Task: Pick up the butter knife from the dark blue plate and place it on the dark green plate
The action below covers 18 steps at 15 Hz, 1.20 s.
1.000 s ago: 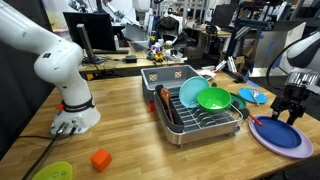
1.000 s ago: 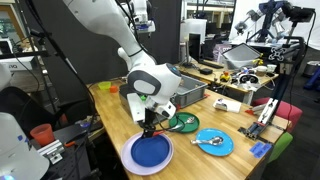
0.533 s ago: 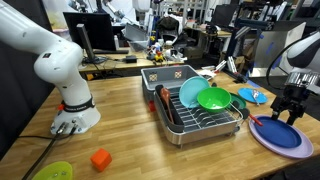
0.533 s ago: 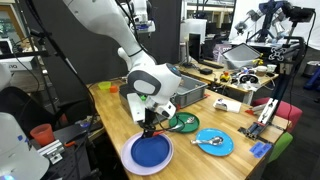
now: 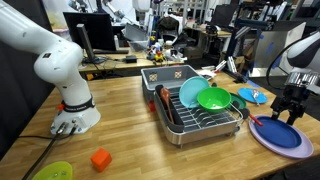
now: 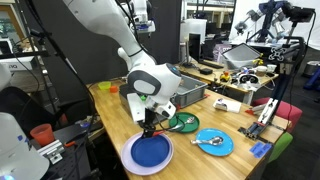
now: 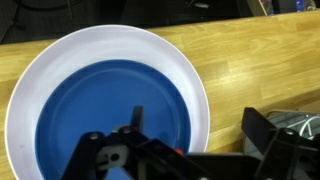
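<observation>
The dark blue plate (image 5: 281,138) lies on a larger lavender plate, also in the other exterior view (image 6: 150,154) and filling the wrist view (image 7: 90,90). My gripper (image 5: 291,110) hovers just above it (image 6: 148,126), its fingers apart (image 7: 200,135) and nothing between them. Of the butter knife only a small red-orange bit (image 7: 177,151) shows through the gripper's frame, low over the plate; the remainder is hidden. The dark green plate (image 5: 213,98) lies on the table beside the dish rack, and also shows in the other exterior view (image 6: 184,122).
The dish rack (image 5: 190,128) holds a teal dish (image 5: 190,92). A light blue dish (image 6: 213,142) with a spoon lies beside the dark blue plate. A red-orange block (image 5: 100,158) and a yellow-green plate (image 5: 52,171) sit near the robot base (image 5: 75,118).
</observation>
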Each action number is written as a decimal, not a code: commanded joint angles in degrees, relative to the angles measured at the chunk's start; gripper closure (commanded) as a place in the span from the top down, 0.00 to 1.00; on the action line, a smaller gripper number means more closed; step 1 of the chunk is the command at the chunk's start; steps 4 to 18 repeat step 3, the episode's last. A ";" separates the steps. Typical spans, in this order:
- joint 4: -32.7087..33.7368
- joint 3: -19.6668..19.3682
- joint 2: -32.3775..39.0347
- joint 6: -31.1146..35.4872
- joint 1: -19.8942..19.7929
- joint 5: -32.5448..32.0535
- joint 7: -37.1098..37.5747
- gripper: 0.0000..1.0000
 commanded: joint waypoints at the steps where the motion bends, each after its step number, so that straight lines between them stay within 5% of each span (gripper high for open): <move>1: 0.12 -1.01 0.02 -0.22 1.02 0.46 -0.33 1.00; 18: 0.12 -1.01 0.02 -0.22 1.02 0.46 -0.33 1.00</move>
